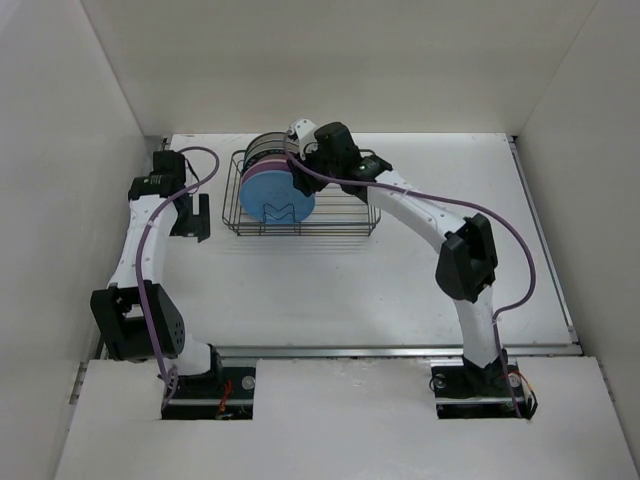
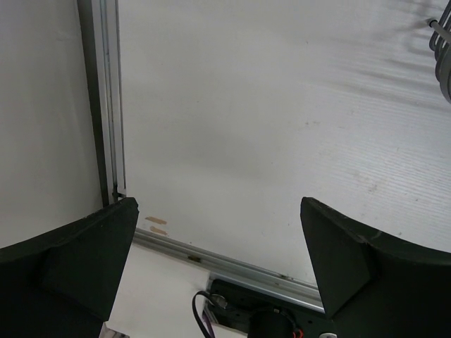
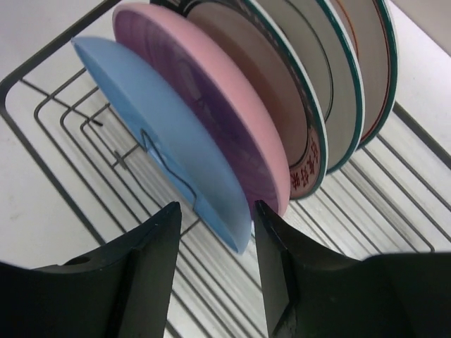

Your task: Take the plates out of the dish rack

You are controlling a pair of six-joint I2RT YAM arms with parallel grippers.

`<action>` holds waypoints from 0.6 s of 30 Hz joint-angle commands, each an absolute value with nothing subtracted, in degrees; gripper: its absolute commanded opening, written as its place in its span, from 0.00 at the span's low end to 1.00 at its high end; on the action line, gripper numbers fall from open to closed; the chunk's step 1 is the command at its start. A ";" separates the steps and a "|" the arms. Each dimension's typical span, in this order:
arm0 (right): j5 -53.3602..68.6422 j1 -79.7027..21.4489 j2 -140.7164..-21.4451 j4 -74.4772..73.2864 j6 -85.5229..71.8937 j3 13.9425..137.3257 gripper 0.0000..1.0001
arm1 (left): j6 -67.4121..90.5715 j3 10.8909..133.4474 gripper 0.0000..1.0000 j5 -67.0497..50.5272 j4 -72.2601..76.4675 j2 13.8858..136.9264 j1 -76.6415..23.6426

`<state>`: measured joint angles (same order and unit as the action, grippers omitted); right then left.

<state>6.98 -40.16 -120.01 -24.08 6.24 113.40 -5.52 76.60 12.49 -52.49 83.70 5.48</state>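
Observation:
The dish rack stands at the back middle of the table with several plates upright in it. The light blue plate is the nearest one, the pink plate is right behind it, and white plates with dark rims follow. My right gripper is over the row, its jaws straddling the blue plate's rim. One finger is between the blue and pink plates, and a gap shows at the other finger. My left gripper hangs open left of the rack, holding nothing.
The white side wall and a metal rail run close to the left gripper. A corner of the rack's wire shows at the left wrist view's right edge. White walls enclose the table on three sides.

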 commanded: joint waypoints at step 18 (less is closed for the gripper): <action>-4.56 -40.34 -115.49 -7.29 10.98 108.81 0.00 | -4.39 80.16 1.00 11.07 -53.35 83.85 5.71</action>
<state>-0.56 -40.69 -120.97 -14.44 10.13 108.44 -5.06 77.80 11.92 -52.51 84.66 5.48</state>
